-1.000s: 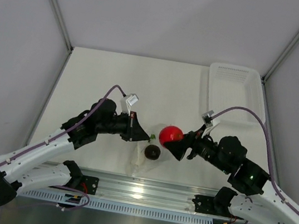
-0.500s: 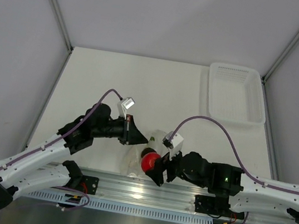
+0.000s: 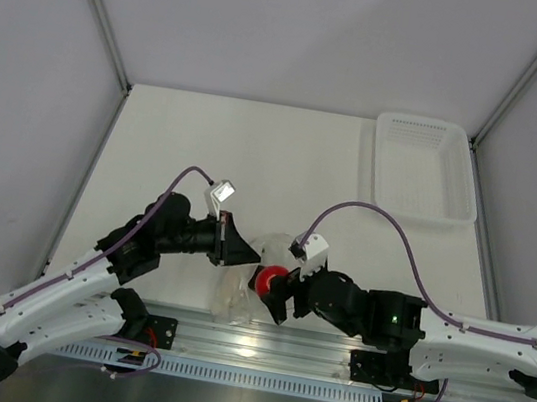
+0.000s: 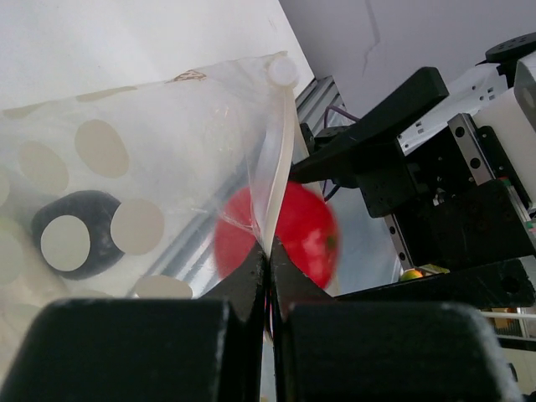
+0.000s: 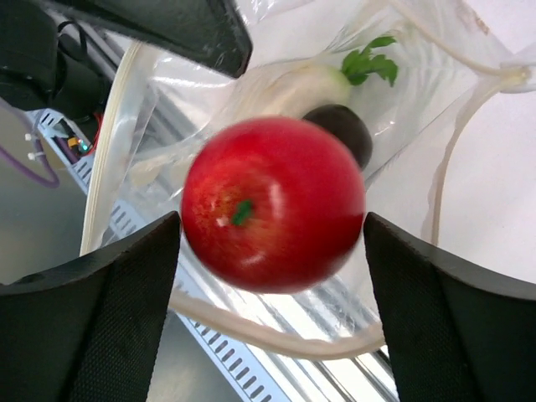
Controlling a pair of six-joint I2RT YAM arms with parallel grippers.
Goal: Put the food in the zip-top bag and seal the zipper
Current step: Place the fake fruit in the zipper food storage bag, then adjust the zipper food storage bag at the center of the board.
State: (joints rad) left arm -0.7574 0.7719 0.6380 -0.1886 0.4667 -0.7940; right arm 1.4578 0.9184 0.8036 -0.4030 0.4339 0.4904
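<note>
Red tomato before outstretched right arm.

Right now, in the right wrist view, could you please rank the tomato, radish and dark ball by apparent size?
1. tomato, nearest the camera
2. radish, leaves included
3. dark ball, partly hidden by the tomato

Bright, even, diffuse light from overhead; soft faint shadows beneath the arms on the white desk. Hot glare on the metal rail at the near edge. Tomato smeared with motion blur in both wrist views. Left claw fingers dark, soft, out of focus against the lens. Specular sheen along the zip-top bag creases.
</note>
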